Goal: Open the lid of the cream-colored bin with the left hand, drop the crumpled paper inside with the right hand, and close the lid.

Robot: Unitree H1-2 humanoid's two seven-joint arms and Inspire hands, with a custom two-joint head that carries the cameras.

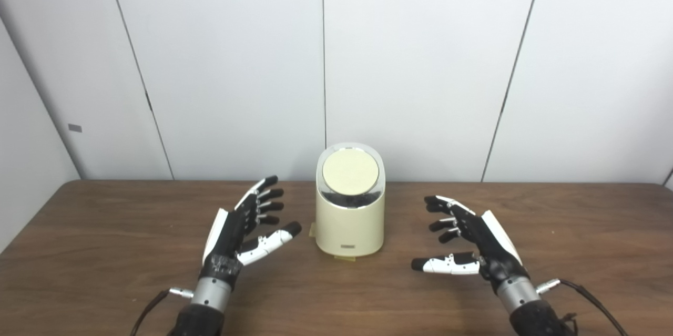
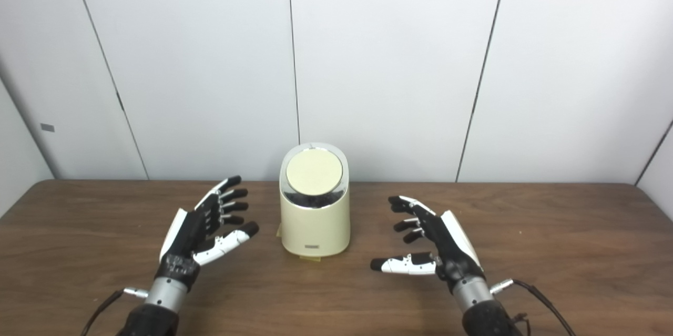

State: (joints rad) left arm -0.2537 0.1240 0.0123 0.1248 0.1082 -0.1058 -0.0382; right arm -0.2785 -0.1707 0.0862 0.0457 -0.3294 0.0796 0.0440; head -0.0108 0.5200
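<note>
The cream-colored bin stands upright on the brown table, near the back edge at the middle. Its round lid tilts toward me, with a dark gap showing below its lower edge. My left hand is open and empty, hovering to the left of the bin, palm turned toward it. My right hand is open and empty, hovering to the right of the bin, palm turned toward it. Neither hand touches the bin. No crumpled paper is in view.
The wooden table stretches wide on both sides of the bin. A white panelled wall rises right behind it. Cables trail from both wrists near the bottom edge. A small yellowish piece sits under the bin's base.
</note>
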